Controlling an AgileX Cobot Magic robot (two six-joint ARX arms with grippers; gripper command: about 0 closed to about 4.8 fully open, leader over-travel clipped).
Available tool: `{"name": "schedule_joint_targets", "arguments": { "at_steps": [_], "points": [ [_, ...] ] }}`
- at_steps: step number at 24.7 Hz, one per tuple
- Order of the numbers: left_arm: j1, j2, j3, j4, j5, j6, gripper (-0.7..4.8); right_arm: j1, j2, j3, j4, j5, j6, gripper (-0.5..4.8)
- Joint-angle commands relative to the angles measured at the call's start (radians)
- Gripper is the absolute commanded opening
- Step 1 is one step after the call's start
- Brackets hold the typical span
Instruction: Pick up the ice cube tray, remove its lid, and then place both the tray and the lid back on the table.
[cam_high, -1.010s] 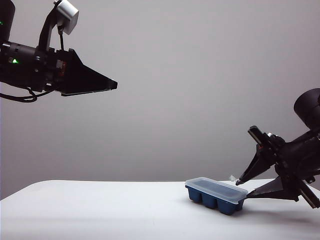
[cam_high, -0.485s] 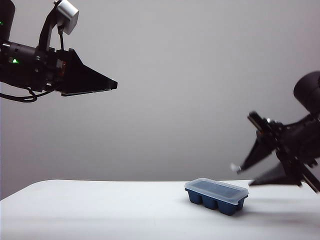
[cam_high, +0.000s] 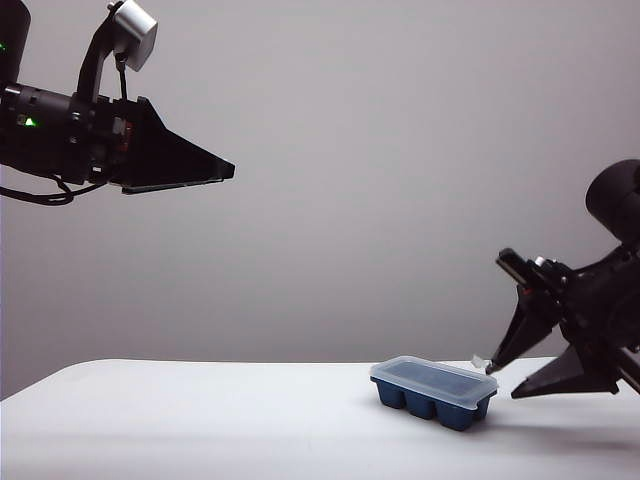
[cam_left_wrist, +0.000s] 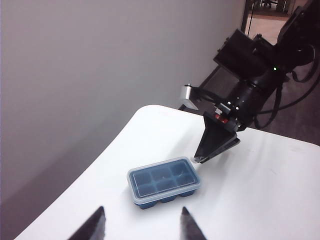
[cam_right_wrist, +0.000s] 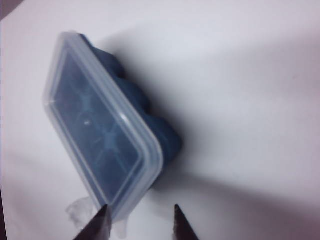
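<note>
Tray (cam_high: 433, 400) — navy, six cups, frosted lid (cam_high: 434, 378) still on — sits on the white counter (cam_high: 200, 420). My right claw (cam_high: 500, 380) hangs partly open just beside its end, gripping nothing; my left claw (cam_high: 225, 172) hovers high, well apart, fingers parted.

A: Left arm?
B: Raised high at the left of the exterior view, left gripper (cam_high: 228, 171) pointing level; its jaws stand partly apart, holding nothing.
A: Right arm?
B: Low over the table's right end, right gripper (cam_high: 500, 382) angled downward, jaws partly open, empty.
</note>
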Motion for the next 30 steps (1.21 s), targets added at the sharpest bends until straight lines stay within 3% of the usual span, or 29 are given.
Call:
{"name": "schedule_joint_targets", "arguments": {
  "at_steps": [1,13,17,20,27,28,30],
  "points": [
    [0.0,-0.002,0.003,0.008,0.002,-0.002,1.92,0.001,0.013,0.002,0.061,-0.006,0.041,1.58],
    [0.0,-0.002,0.003,0.005,0.002,-0.002,1.92,0.036,0.077,0.027,0.109,-0.014,0.093,1.53],
    [0.0,-0.002,0.003,0.005,0.002,-0.002,1.92,0.054,0.077,0.028,0.13,0.002,0.102,0.35],
    [0.0,-0.002,0.003,0.002,0.002,-0.002,1.92,0.065,0.077,0.032,0.129,0.02,0.102,-0.07],
    [0.0,-0.002,0.003,0.003,0.003,0.013,1.94,0.063,0.074,0.072,0.135,0.002,0.103,-0.07],
    [0.0,-0.002,0.003,0.003,0.003,0.026,2.03,0.063,0.073,0.086,0.134,-0.017,0.103,-0.07],
    [0.0,-0.002,0.003,0.006,0.002,0.039,2.85,0.063,0.068,0.116,0.124,-0.066,0.11,-0.07]
  ]
}}
